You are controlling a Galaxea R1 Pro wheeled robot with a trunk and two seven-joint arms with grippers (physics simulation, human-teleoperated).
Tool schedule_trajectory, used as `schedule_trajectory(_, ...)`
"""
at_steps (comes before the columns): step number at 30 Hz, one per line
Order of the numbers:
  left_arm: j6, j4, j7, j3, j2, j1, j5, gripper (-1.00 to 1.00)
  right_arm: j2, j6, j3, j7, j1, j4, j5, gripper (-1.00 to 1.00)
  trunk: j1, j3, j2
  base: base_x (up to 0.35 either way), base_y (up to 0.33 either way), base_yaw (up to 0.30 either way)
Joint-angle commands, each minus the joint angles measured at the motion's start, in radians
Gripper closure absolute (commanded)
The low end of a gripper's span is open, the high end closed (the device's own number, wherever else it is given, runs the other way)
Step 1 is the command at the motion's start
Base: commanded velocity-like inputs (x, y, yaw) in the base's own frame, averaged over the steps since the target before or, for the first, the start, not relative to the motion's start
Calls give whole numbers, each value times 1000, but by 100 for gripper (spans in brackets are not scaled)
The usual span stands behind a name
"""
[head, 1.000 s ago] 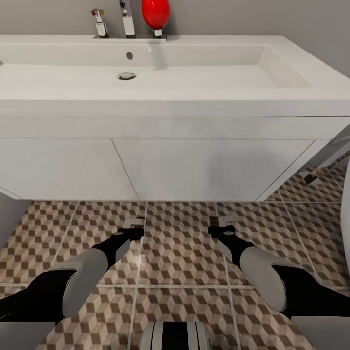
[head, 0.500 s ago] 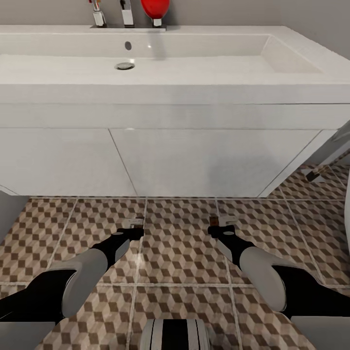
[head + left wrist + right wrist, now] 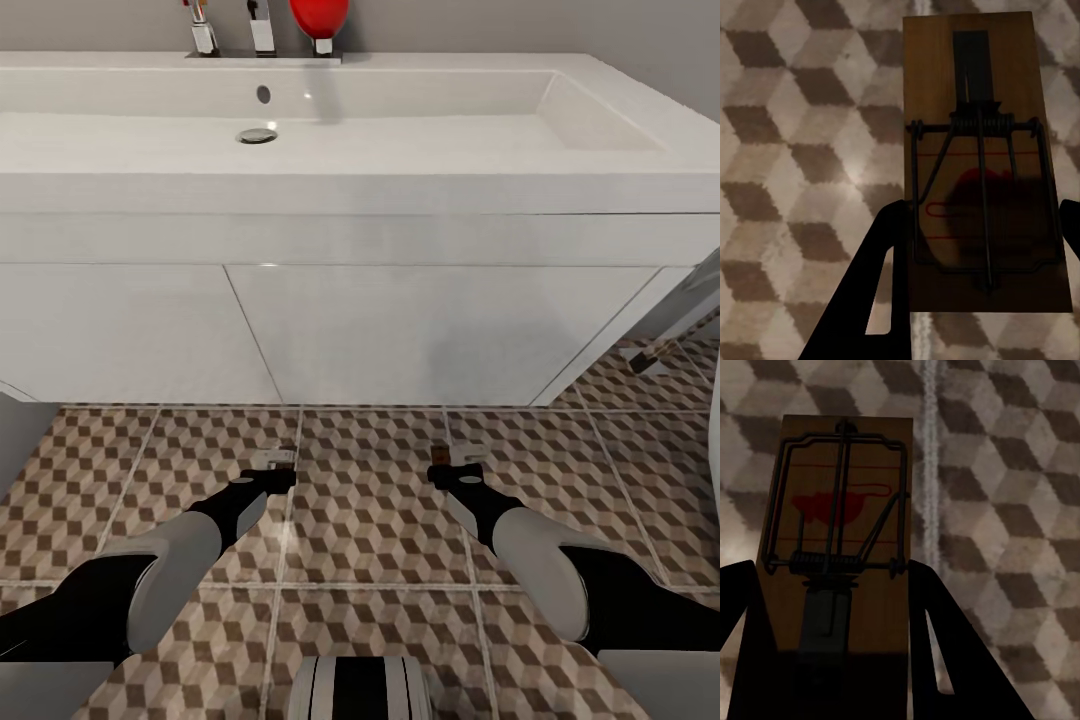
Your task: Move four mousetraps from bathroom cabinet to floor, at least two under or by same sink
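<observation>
Brown wood is what each wrist camera looks down on: a mousetrap [image 3: 982, 165] sits between the left fingers [image 3: 881, 277], its wire spring and red mouse print facing up, and a second mousetrap [image 3: 844, 540] sits the same way between the right fingers [image 3: 937, 645]. Both pairs look clenched on the boards' long edges, the dark finger blades flanking each board on either side, though the pictures cannot say how firm the hold is. From the head camera the left gripper [image 3: 272, 470] and the right gripper [image 3: 450, 468] hang low over the bathroom floor [image 3: 370, 520], each trap showing as a small sliver just beyond the fingertips. Whether the boards touch the patterned tiles or hover just above them I cannot tell. Beyond the fingers stands the white front of the sink [image 3: 420, 200], with its chrome tap [image 3: 261, 28] and a red ball-shaped thing [image 3: 320, 22] at the back edge. Against a second ago the whole view has slid so that the sink sits higher and the floor fills more of the picture, which reads as the head or trunk tipping down; over the last half second nothing has moved, arms included. That stillness, low and right in front of the sink, suggests a pause in the lowering, and going further down with both traps still held is the likely next step, towards satisfying the two-by-the-sink condition.
</observation>
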Motion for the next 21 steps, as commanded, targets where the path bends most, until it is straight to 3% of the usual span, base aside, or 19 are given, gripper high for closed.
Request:
schedule_trajectory(1, 4, -2, 3, 7, 0, 0, -10, 100, 0, -4, -8, -1, -1, 1, 6, 100, 0, -1, 0, 0, 0, 0)
schedule_trajectory(11, 5, -3, 3, 8, 2, 0, -9, 100, 2, -4, -10, -2, -1, 1, 4, 100, 34, -29, -63, 0, 0, 0)
schedule_trajectory(21, 6, -3, 3, 7, 1, 0, -10, 100, 1, -4, -10, -2, -1, 0, 4, 100, 39, -67, -66, 0, 0, 0)
